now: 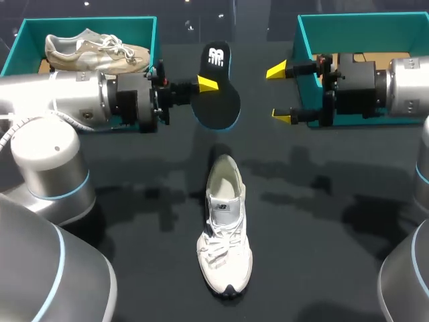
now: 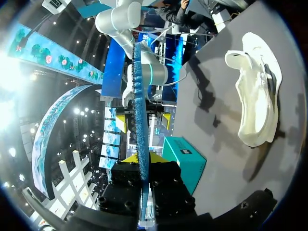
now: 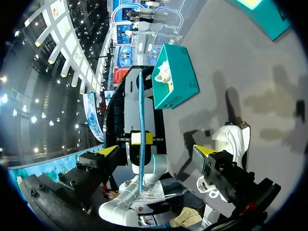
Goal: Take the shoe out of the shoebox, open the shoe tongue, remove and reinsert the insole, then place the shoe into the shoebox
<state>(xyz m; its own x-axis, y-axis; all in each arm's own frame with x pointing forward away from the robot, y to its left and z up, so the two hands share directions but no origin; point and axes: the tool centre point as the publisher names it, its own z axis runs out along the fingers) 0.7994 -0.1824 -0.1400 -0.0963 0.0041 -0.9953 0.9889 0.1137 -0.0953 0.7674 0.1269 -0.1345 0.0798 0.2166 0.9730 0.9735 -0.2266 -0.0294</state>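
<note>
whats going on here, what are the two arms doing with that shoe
The left gripper has its fingers shut on a black insole with a blue edge, holding it up off the dark table. The right gripper faces the insole with its fingers open and holds nothing. The white lace-up sneaker lies on the table between the arms, outside both boxes. A worn beige sneaker sits in the teal shoebox on the left.
</note>
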